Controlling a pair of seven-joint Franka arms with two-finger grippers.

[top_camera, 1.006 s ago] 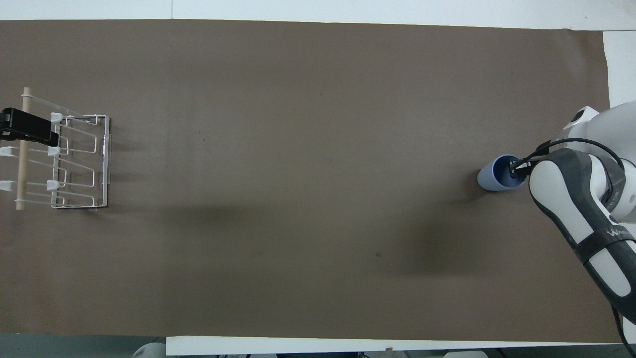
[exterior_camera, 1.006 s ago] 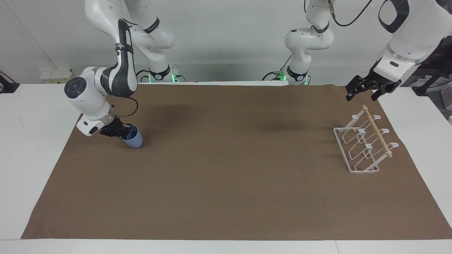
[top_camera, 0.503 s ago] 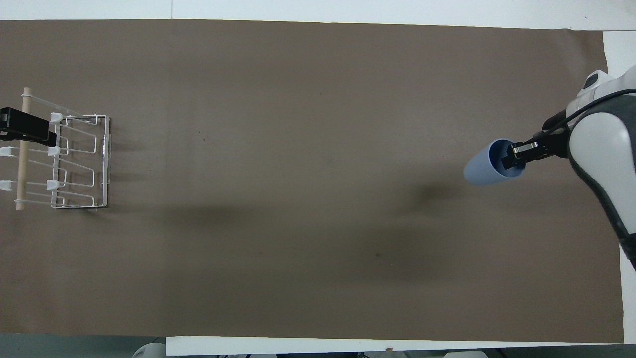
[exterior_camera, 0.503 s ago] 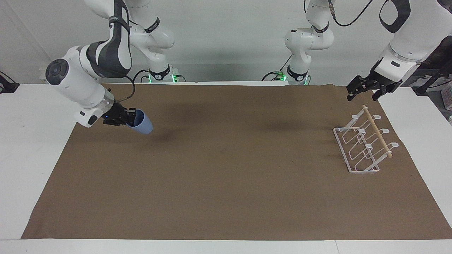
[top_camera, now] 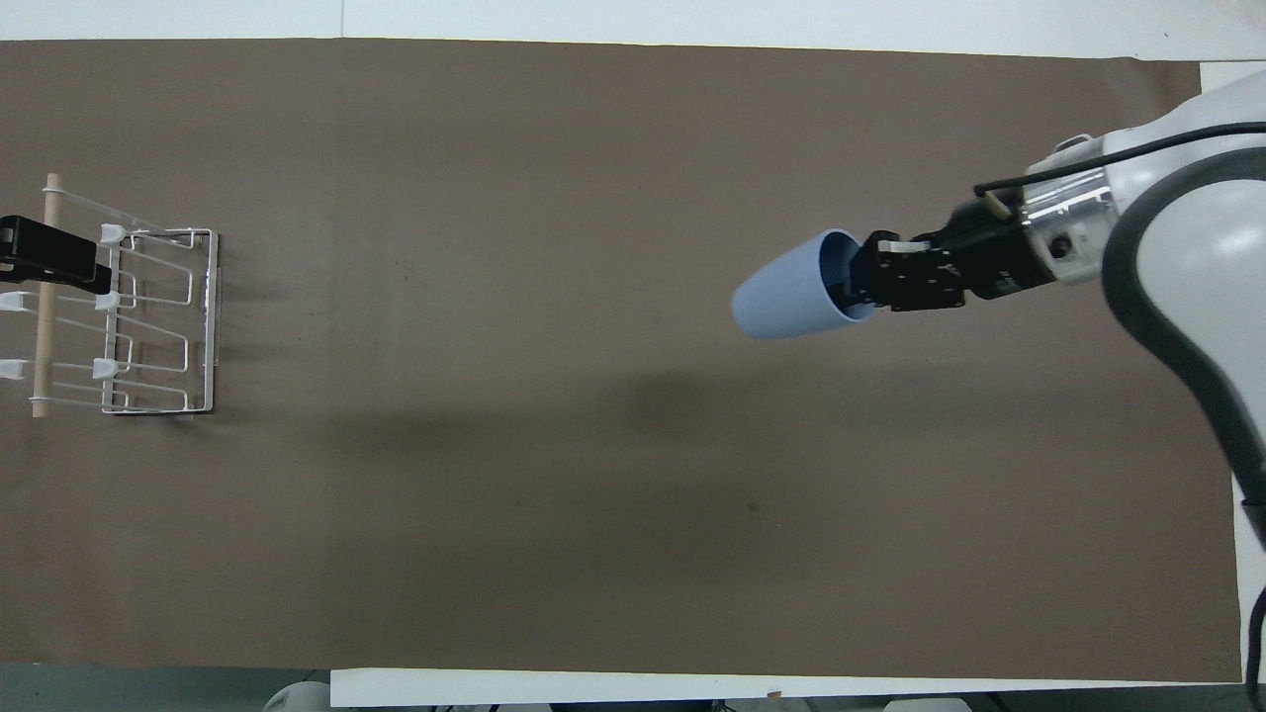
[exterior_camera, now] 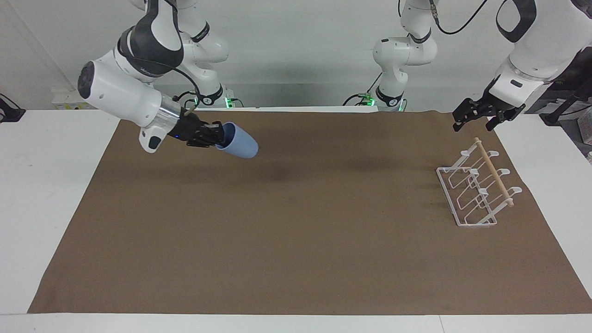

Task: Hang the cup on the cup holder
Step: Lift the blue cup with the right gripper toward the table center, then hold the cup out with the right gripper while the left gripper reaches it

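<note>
I find the right tool (exterior_camera: pixel 216 137) raised over the brown paper mat (exterior_camera: pixel 296 240) toward the right arm's end of the tabletop (exterior_camera: pixel 41 194). It is clamped on the rim of the small light-blue matte plastic tumbler (exterior_camera: pixel 239 143), with one finger inside the mouth and one outside. The cup is clear of the mat, lying nearly on its side in the air, its narrower base pointing toward the left arm's end and its mouth toward the wrist. A soft shadow falls on the mat beneath it.

The white wire cup rack with slanted looped prongs and a light wooden dowel along its top (exterior_camera: pixel 476 189) stands on the mat at the left arm's end, well apart from the cup. I see nothing hung on its prongs.

The left tool (exterior_camera: pixel 476 121) waits in the air over the mat's edge by the rack, its fingers spread apart and holding nothing; it does not touch the rack.
</note>
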